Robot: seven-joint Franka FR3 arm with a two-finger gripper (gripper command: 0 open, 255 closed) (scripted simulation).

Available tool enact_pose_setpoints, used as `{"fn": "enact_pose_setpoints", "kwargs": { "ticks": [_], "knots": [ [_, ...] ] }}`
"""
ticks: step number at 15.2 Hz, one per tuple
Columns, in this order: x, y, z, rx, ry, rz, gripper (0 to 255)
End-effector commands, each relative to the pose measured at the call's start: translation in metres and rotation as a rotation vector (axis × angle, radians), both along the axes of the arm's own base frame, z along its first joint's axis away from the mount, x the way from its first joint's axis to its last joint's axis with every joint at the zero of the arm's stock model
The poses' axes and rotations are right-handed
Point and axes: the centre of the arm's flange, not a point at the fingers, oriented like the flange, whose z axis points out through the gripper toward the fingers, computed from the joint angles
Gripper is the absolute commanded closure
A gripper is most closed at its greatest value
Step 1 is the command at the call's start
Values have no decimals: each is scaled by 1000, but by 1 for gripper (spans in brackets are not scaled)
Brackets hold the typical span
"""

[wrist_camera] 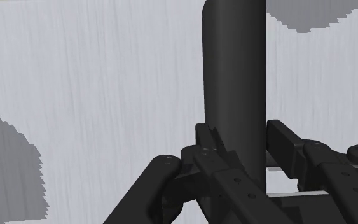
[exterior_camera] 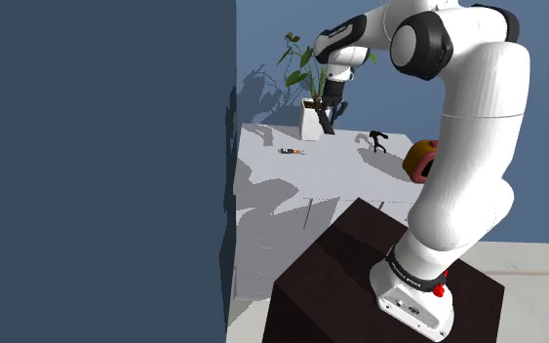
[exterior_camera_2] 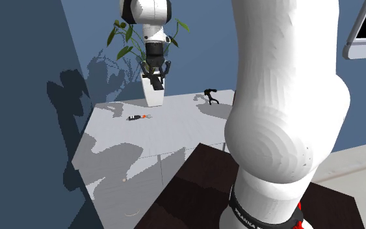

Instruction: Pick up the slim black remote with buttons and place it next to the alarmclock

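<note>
While I look along the hand in the wrist view, I count one remote (wrist_camera: 233, 76), a long dark slab with a rounded end, clamped between the two fingers of the single gripper (wrist_camera: 238, 153). I cannot make out any buttons on it. The pale grey table (exterior_camera: 301, 185) lies beyond it, patched with shadow.

In the shoulder view the one arm (exterior_camera: 477, 127) rises from the one dark stand (exterior_camera: 331, 283) and reaches over to the table's far end. There the remote hangs down from the fingers in front of the pot. Its lower end looks clear of the tabletop, though I cannot be sure of that from here.

I count one plant (exterior_camera_2: 126, 32), standing in one white pot (exterior_camera_2: 153, 96) at the far edge of the table.

Two small dark things lie on the table, apart from each other. One is a little black item with a red end (exterior_camera_2: 138, 117), toward the second exterior view's left of the pot. The other is a black bent figure (exterior_camera_2: 210, 95), toward its right.

I see one clock (exterior_camera: 420, 161), round, red and yellow, at the table's edge on the shoulder view's right. It is partly hidden behind the arm and well apart from the remote, just beyond the bent figure.

One dark blue wall (exterior_camera: 97, 166) stands along the shoulder view's left.
</note>
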Motion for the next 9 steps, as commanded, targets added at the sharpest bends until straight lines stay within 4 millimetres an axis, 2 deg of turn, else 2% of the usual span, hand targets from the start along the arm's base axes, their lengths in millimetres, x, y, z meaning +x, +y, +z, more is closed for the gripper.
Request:
{"fn": "enact_pose_setpoints", "kwargs": {
  "ticks": [1, 8, 9],
  "knots": [
    [-1, -1, 11, 0, 0, 0, 255],
    [-1, -1, 44, 0, 0, 0, 255],
    [-12, -8, 44, 0, 0, 0, 255]
  ]
}}
